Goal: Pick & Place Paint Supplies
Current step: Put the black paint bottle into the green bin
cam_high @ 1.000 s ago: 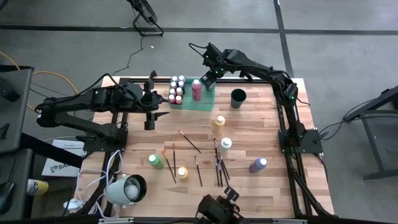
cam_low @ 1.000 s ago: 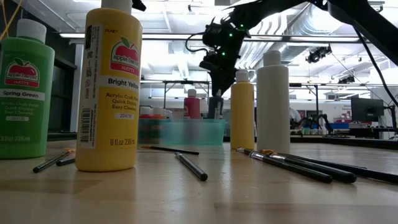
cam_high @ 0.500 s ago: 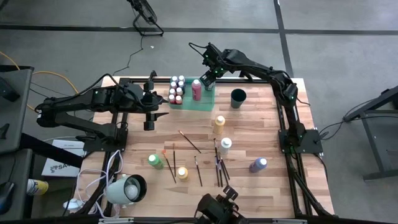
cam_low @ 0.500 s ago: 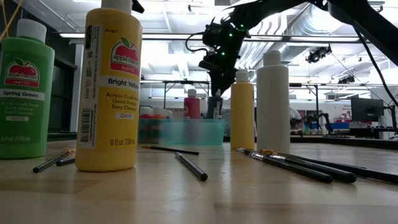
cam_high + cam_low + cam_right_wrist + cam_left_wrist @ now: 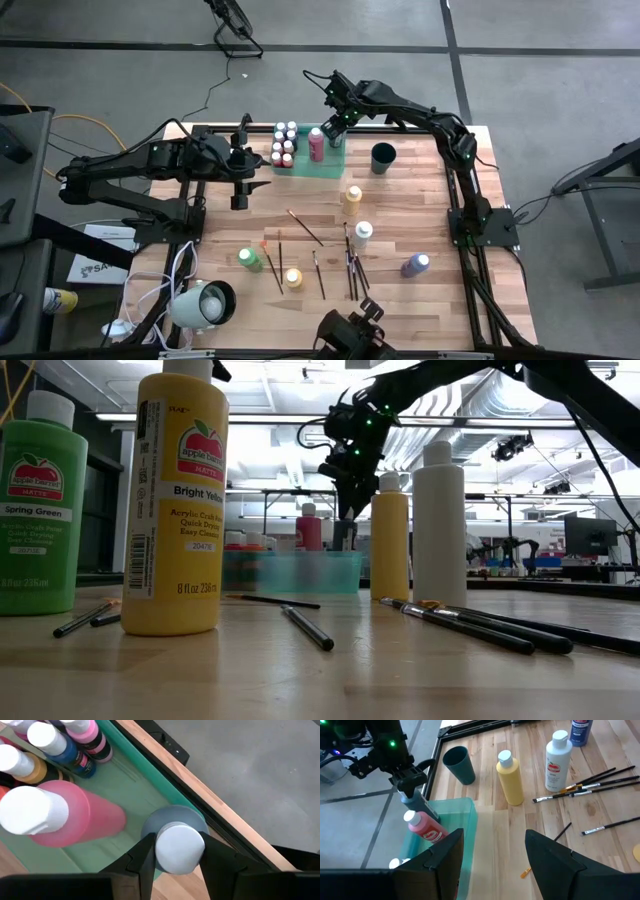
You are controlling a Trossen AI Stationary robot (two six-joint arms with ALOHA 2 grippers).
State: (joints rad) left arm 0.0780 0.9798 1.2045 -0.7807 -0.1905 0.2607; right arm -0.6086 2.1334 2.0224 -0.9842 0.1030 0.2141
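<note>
My right gripper (image 5: 179, 862) reaches over the translucent green tray (image 5: 305, 163) at the table's far edge and is shut on a grey paint bottle (image 5: 416, 802) in the tray's right end. A pink bottle (image 5: 75, 817) and several small bottles (image 5: 284, 145) stand beside it in the tray. My left gripper (image 5: 495, 865) hovers open, left of the tray, holding nothing. More paint bottles (image 5: 352, 197) and dark-handled brushes (image 5: 350, 265) sit on the table. My right gripper has the grey bottle's pale cap (image 5: 180, 847) between its two fingers, one on each side. The fingers slant down from the far side, above the bottle. The bottle stands about upright with its base in the tray; the low view shows it below the fingers (image 5: 345, 535).
A dark round cup (image 5: 383, 157) stands right of the tray. On the wood stand an ochre, a white (image 5: 362, 233), a purple (image 5: 415, 264), a green (image 5: 248, 258) and a yellow (image 5: 293, 277) bottle, with brushes (image 5: 305, 227) between them. A lamp (image 5: 205, 303) sits at the near left corner.
</note>
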